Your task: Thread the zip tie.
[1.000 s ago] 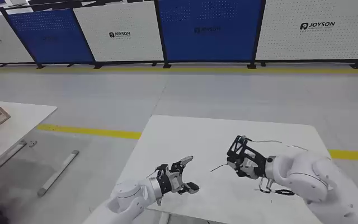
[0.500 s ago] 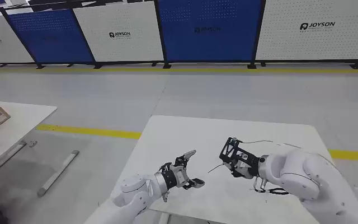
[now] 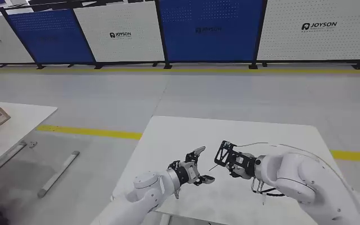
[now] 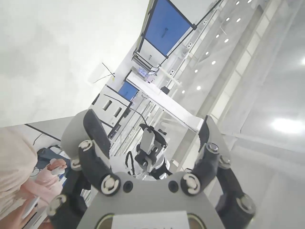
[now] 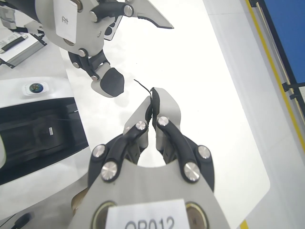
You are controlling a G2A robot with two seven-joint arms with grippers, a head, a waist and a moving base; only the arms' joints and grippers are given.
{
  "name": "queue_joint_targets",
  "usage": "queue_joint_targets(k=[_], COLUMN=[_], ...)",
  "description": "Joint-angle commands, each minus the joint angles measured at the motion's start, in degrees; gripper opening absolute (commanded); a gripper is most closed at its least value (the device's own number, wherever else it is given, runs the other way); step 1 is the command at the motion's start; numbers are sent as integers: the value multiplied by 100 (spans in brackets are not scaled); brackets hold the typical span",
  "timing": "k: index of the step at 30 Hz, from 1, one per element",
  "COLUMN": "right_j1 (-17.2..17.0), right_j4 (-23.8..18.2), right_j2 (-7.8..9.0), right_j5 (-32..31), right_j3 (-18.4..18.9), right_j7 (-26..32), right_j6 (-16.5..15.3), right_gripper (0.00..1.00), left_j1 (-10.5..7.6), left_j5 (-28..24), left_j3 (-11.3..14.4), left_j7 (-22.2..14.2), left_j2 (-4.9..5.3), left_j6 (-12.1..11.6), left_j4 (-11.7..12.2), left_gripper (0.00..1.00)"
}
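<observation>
Lighting bright, even, overhead: round white ceiling lamps [image 4: 226, 40] flare; flat white tabletop [image 3: 180, 140], lower centre, glares; wrist-view edges bowed.

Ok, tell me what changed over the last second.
The left gripper moved across the table toward the right gripper, which came in to meet it, so the gap between them narrowed. Nothing was taken or let go. Unchanged: right fingers shut on the zip tie, its tip sticking out toward the left gripper; left fingers open.
</observation>
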Motion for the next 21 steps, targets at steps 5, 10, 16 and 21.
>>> queue_joint_targets(k=[5, 10, 16, 21], right_j1=[0, 0, 0, 0], right_j4=[0, 0, 0, 0], right_j2=[0, 0, 0, 0], right_j5=[0, 0, 0, 0], right_j3=[0, 0, 0, 0], right_j7=[0, 0, 0, 0], right_j6=[0, 0, 0, 0], right_gripper=[0, 0, 0, 0], left_j1=[-7, -218, -294, -269], left_j5=[111, -53, -21, -232], left_j3=[62, 294, 319, 328], left_j7=[80, 420, 536, 339], left_j2=[-24, -130, -152, -181], left_j6=[-120, -56, -67, -65], left_j4=[-1, 115, 185, 271], left_gripper=[100, 100, 100, 100])
